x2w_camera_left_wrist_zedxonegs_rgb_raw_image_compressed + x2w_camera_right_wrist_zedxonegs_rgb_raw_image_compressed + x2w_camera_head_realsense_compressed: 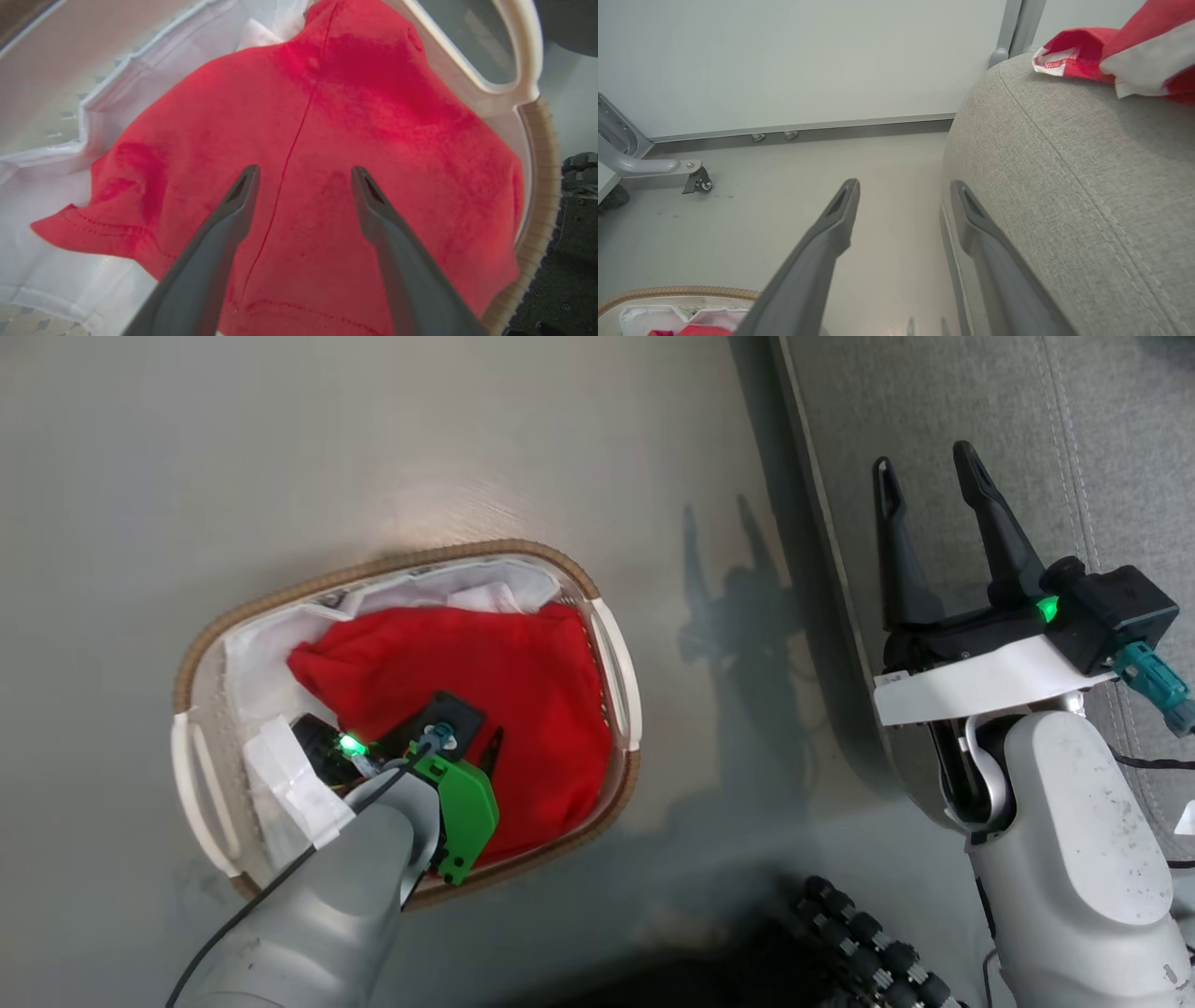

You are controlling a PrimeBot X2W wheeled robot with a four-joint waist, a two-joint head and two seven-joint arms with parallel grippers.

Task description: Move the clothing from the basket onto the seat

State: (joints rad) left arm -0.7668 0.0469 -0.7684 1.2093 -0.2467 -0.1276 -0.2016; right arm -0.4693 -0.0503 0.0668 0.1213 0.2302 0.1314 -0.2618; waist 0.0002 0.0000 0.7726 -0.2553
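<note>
Clothing (485, 681) waits to move: the grey seat (934, 401), at my right, already carries one red piece (1083, 46); the basket (401, 560) on the floor holds the rest, so my left pincer (304, 171) hangs spread just above it, right pincer (922, 462) spread, empty.

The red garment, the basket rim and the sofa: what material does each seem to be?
Red garment: soft matte knit cloth, likely cotton or fleece; stitched seam and hem show. Basket rim: tan, ribbed, woven look; perhaps plastic wicker or rope. Sofa: grey coarse-woven upholstery, matte; threads and a stitched seam visible.
</note>
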